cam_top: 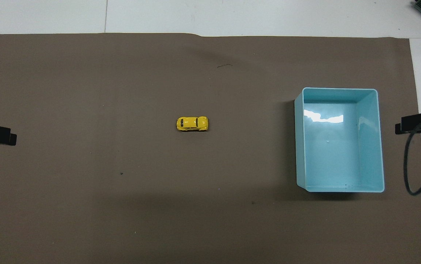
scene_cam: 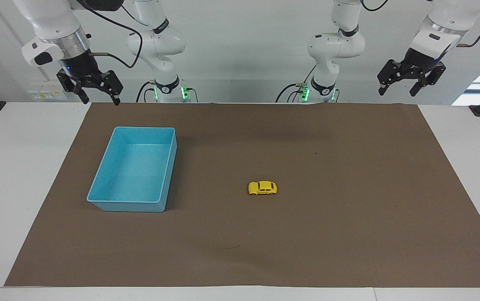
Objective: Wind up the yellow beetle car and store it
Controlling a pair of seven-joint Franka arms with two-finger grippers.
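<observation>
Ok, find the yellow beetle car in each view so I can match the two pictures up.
Facing view: the yellow beetle car sits on the brown mat near its middle, well apart from the light-blue bin.
Overhead view: the car lies near the picture's middle, again on the mat, with the bin off toward the right arm's end.
Shared landmark: the bin, empty in both views.

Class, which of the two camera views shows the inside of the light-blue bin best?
The overhead view: it looks almost straight down into the light-blue bin, showing its whole bare floor. The facing view sees the bin slantwise, its wall farthest from the robots hiding part of the floor.
</observation>
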